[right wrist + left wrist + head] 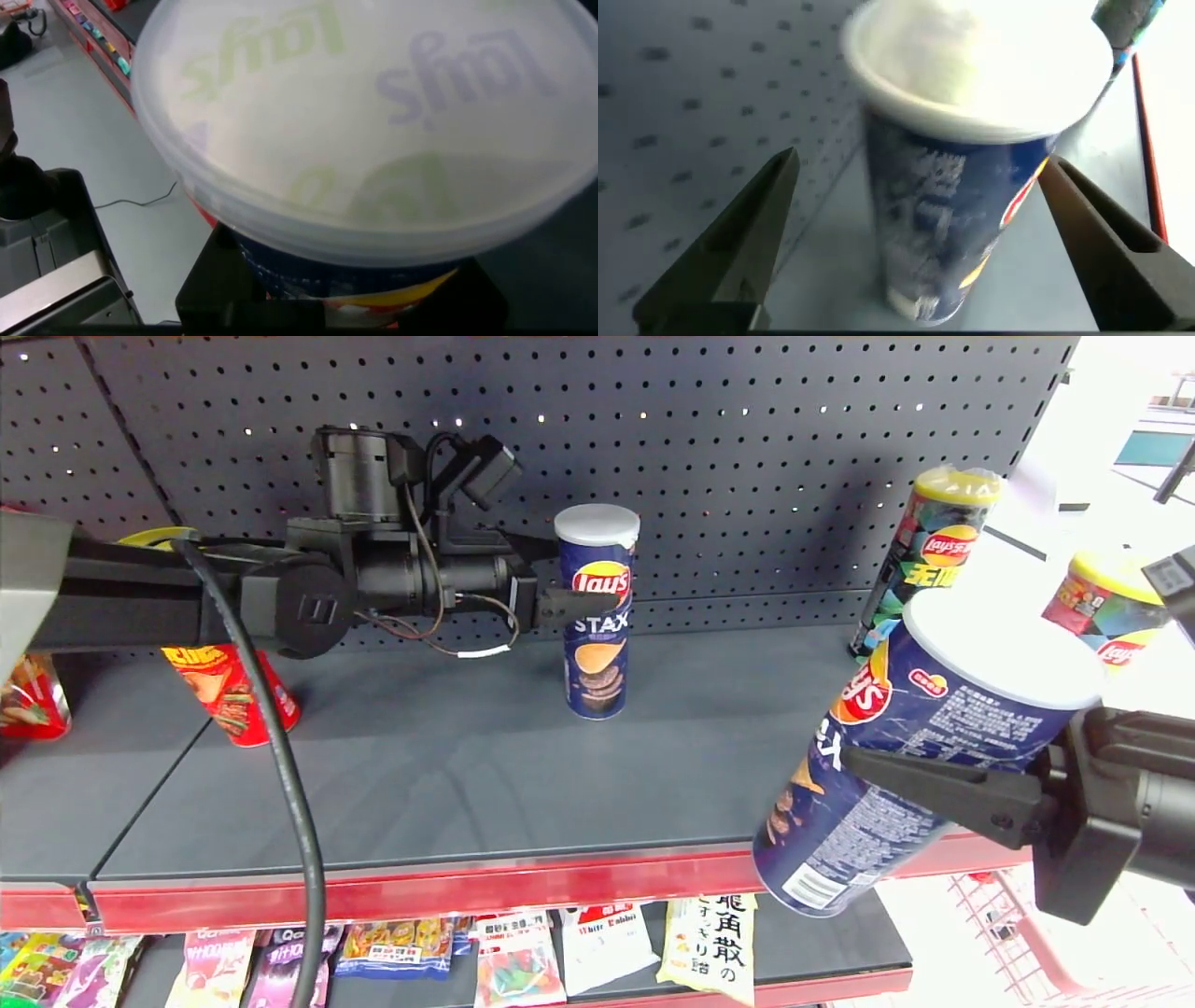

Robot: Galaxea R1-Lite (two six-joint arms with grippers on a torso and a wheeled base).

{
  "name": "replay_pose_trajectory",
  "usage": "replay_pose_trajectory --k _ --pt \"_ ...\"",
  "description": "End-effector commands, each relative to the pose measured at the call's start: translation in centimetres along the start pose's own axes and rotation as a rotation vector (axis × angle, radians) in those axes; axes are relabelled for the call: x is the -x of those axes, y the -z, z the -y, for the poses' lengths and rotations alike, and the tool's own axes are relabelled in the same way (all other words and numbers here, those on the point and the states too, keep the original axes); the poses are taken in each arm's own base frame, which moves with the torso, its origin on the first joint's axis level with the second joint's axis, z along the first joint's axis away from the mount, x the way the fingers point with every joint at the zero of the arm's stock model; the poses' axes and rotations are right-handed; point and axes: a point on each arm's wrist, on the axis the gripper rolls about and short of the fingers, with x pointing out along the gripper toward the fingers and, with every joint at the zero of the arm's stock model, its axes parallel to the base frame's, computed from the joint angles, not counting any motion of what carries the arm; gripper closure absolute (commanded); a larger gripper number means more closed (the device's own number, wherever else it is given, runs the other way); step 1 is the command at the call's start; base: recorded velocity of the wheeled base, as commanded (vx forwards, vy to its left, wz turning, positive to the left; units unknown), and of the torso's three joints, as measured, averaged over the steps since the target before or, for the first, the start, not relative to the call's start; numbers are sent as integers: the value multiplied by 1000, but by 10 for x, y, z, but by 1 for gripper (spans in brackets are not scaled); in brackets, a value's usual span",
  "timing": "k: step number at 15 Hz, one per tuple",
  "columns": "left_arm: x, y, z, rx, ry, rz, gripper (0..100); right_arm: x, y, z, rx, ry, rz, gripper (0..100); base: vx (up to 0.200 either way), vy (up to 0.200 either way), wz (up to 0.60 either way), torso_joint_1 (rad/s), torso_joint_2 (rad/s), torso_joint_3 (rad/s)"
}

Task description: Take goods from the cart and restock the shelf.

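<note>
A blue chip can [597, 644] with a white lid stands upright at the back middle of the grey shelf [420, 775]. My left gripper [588, 597] reaches in from the left and is open around the can's upper part. In the left wrist view the same can [943, 224] sits between the two fingers [757, 224] with a gap on each side. My right gripper [934, 747] is shut on a second blue chip can [887, 756], held tilted just in front of the shelf's right front edge. That can's lid [374, 121] lies close under the right wrist camera.
Two multi-coloured cans [934, 551] [1106, 607] stand at the back right. A red can [233, 691] and a red packet [28, 695] are at the left. The shelf has a red front lip [420, 891]; snack bags [523, 952] lie below. A red cart [1027, 943] is at lower right.
</note>
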Motion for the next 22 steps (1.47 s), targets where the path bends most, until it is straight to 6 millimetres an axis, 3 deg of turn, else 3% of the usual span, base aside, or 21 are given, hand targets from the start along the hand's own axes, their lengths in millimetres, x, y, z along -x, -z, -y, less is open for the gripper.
replay_pose_trajectory --k 1,6,9,10,17,21,22 --pt "-11 8 1 8 17 -9 0 -2 1 0 -1 -1 -4 100 0 0 0 0 0 0" --pt "-26 6 -12 -8 12 21 0 -3 2 1 -3 -1 -10 100 0 0 0 0 0 0" --pt "-34 2 -4 22 35 30 0 -3 2 1 -4 -1 -13 100 0 0 0 0 0 0" --pt "-36 4 -4 22 36 28 100 -3 2 1 -4 -1 -13 100 0 0 0 0 0 0" --pt "-33 3 0 23 70 31 100 -3 3 2 -5 3 -16 100 0 0 0 0 0 0" --pt "-1 -2 39 68 152 -6 100 -6 2 3 -6 3 -18 100 0 0 0 0 0 0" --pt "-1 -2 39 68 152 -6 100 -6 2 3 -6 3 -18 100 0 0 0 0 0 0"
